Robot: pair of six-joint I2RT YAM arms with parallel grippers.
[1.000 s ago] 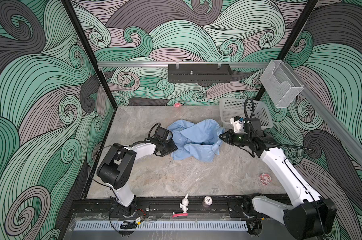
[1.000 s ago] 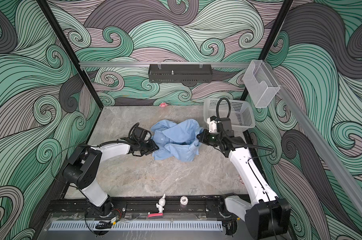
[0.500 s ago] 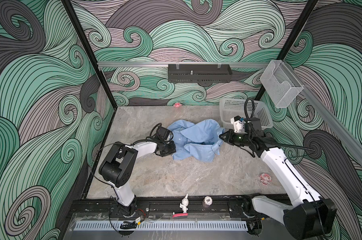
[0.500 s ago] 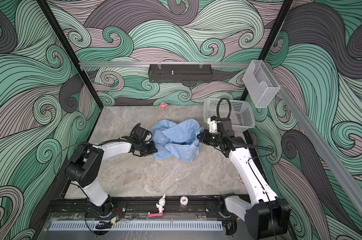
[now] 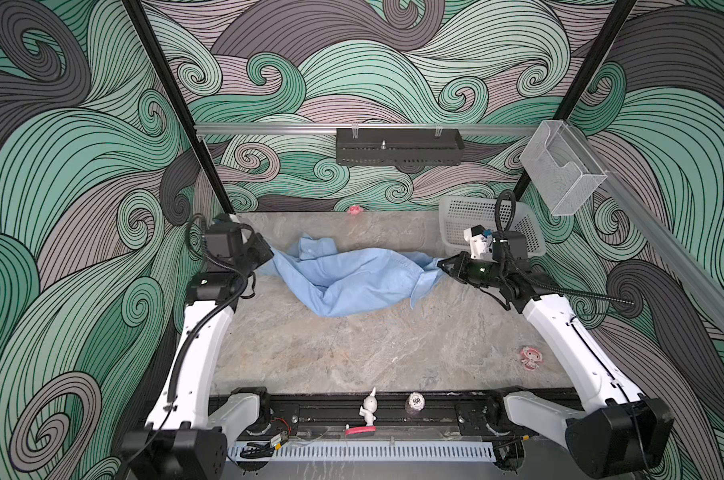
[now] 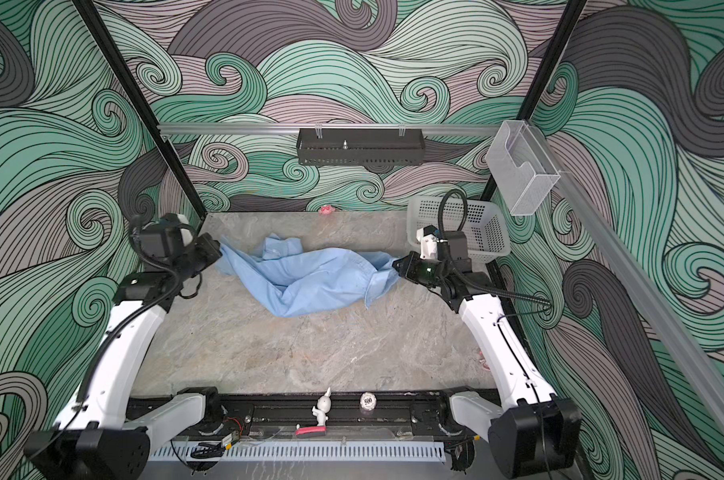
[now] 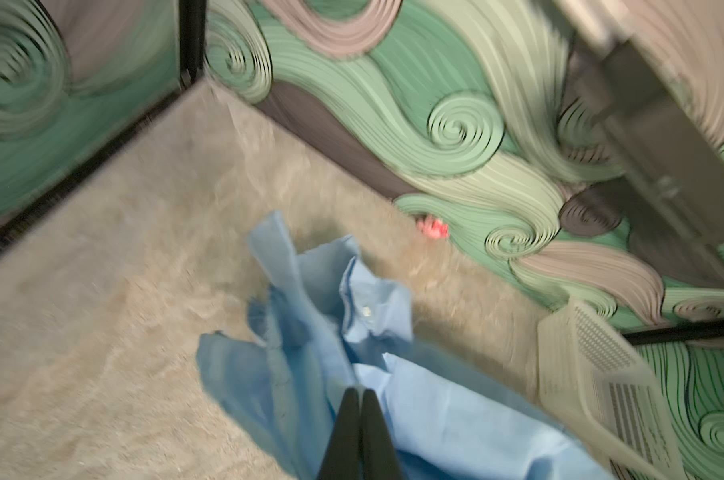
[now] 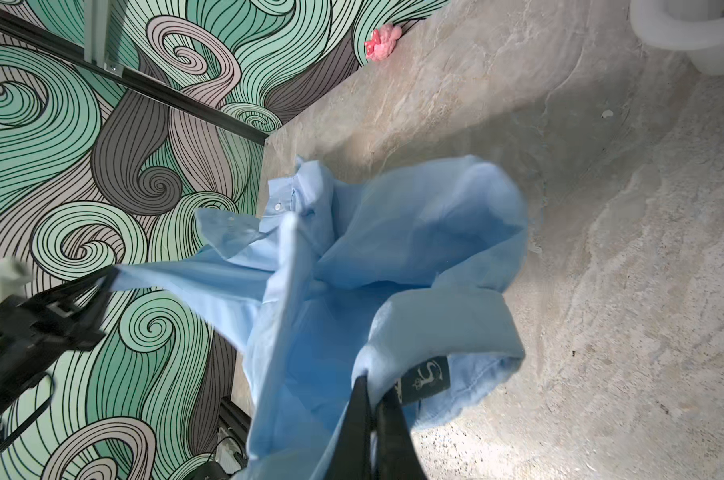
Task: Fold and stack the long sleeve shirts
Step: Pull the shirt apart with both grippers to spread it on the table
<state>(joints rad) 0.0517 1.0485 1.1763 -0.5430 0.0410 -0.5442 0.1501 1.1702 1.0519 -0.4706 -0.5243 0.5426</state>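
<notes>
Light blue and thin, the shirt [image 5: 352,278] is spanning the rear half of the bench [image 5: 352,357], strung between the two arms in both top views. The left claw [image 5: 270,255] is gripping one end of it near the rear left corner, its jaws pressed together on the cloth. The left wrist view is coming out blurred, but its fingers [image 7: 345,432] are showing there closed on a fold with no gap between them. The right claw [image 5: 442,263] is pinching the opposite end just in front of the white basket [image 5: 455,210]. The right wrist view is showing that claw's fingers [image 8: 352,428] clamping the fabric right beside a dark label [image 8: 428,380].

Both ends are hanging clear of the bench, while the middle of the shirt is sagging and its lower part is lying crumpled on the stone-patterned surface, reaching toward the front. A cuff [image 5: 315,249], with small buttons, is sitting toward the rear, nearer the left claw. The basket is standing in the rear right corner, behind the right claw.

A small pink figure [image 5: 354,209] is resting against the back wall, well apart from the cloth. A pink and white piece [image 5: 531,357] is lying on the bench near the right arm. On the front rail a white figurine [image 5: 369,409] and a round chip [image 5: 415,402] are standing side by side.
</notes>
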